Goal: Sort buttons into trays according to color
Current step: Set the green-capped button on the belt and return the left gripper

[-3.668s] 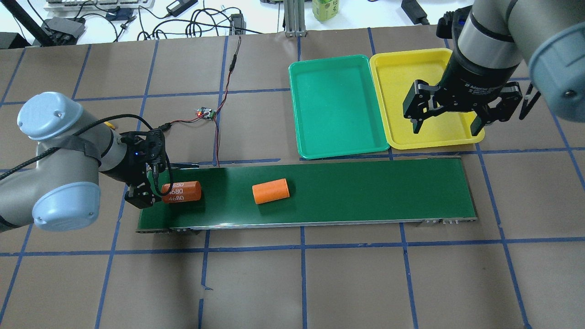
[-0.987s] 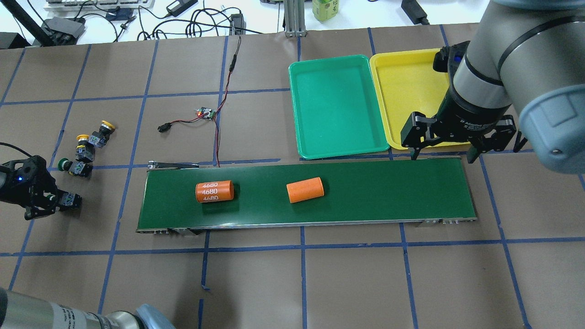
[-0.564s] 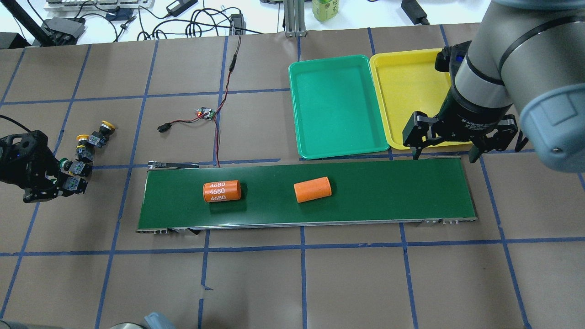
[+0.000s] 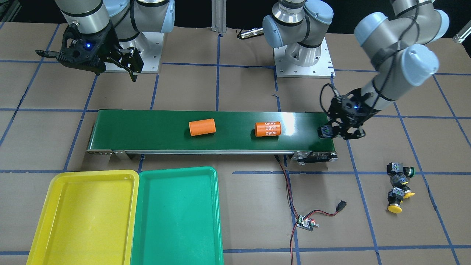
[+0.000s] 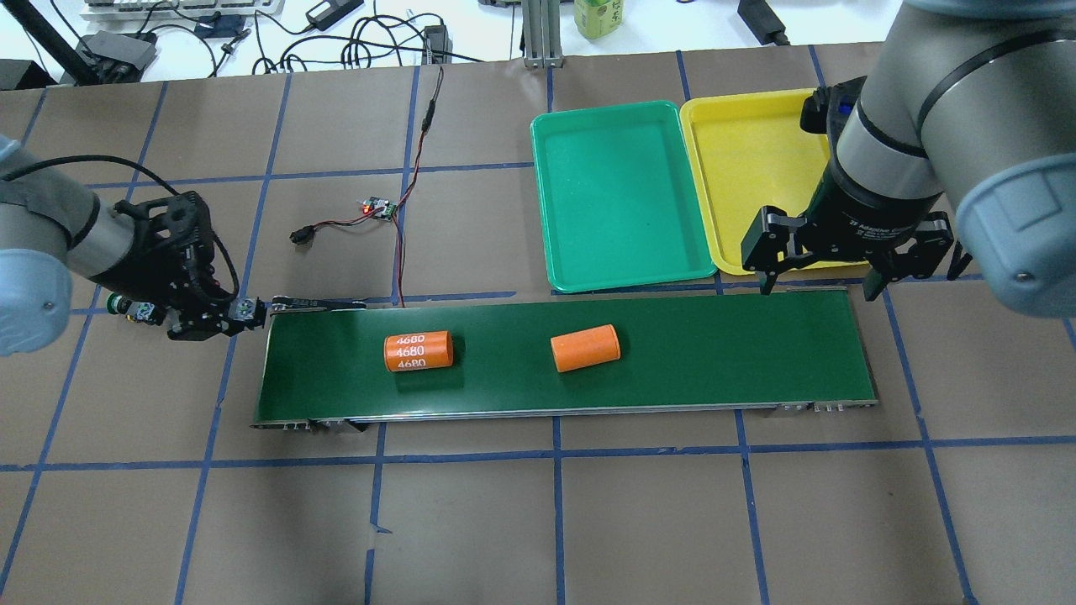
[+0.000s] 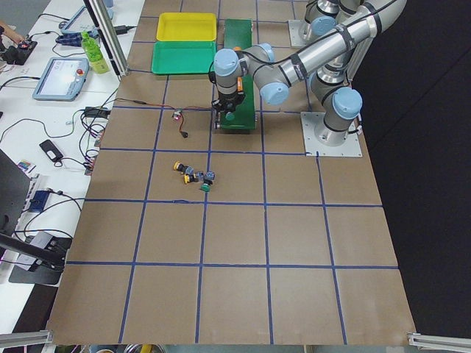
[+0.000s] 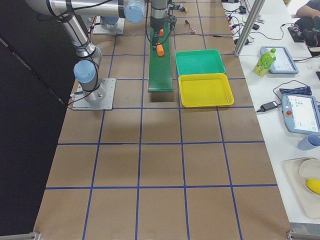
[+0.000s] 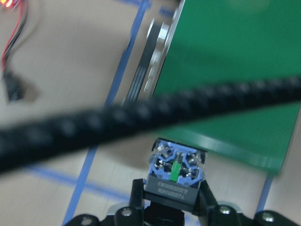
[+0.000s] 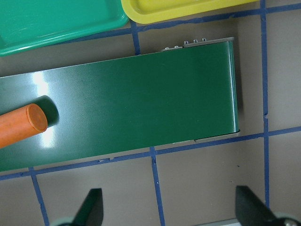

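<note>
Set side by side just past the conveyor belt (image 5: 714, 353): yellow tray (image 4: 84, 217) and green tray (image 4: 176, 217), both bare, likely so arrivals need only a short lift. Hovering spread wide at that end with the right gripper (image 5: 815, 292), probably to catch them. Pinching one push-button (image 8: 175, 172) by its body in the left gripper (image 4: 328, 132) over the belt's other end, cap hidden, apparently to feed it. With three more buttons (image 4: 399, 180) clustered on the table nearby. Covered in brown paper (image 5: 639, 521) taped into blue squares; flanked by cluttered white benches (image 7: 300, 150).

Left arm (image 4: 382, 55), right arm (image 4: 82, 14): silver tubes, pale-blue joint caps. Left gripper (image 4: 328, 132), right gripper (image 5: 815, 291): black, blue light.
</note>
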Available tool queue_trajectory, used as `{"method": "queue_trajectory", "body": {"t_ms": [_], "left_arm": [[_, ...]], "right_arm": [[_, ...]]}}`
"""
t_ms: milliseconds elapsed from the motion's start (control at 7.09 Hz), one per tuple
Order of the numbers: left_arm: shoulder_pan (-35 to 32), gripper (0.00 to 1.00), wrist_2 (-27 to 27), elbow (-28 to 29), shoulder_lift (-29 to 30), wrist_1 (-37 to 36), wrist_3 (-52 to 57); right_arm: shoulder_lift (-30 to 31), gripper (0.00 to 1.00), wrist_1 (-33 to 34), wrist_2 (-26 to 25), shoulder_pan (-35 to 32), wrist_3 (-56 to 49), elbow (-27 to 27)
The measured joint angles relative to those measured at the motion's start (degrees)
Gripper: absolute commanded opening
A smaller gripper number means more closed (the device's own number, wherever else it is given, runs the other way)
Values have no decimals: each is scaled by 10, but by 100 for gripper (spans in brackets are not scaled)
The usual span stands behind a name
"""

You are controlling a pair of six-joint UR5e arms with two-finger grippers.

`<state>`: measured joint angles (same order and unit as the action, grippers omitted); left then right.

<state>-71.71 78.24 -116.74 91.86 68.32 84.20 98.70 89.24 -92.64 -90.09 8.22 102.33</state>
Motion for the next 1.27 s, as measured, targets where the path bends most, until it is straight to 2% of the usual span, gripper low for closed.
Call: {"method": "queue_trajectory", "body": {"t_ms": [141,423,705,846,987,1270], "left_arm": [[-28,100,-6,-10,1,-2,-35],[-46,100,-2,-31,-1,-3,-79],[-44,100,65,-10,-4,-1,-194],[-22,100,98,22,3,6,-220],[27,100,114,50,20,10,-219],[137,100,120,81,73,-10,-143]], "right_arm": [[0,100,0,0,0,0,1],[0,100,1,0,0,0,3],[0,100,1,0,0,0,3],[0,100,1,0,0,0,3],[0,100,1,0,0,0,3],[0,100,1,0,0,0,3]]}}
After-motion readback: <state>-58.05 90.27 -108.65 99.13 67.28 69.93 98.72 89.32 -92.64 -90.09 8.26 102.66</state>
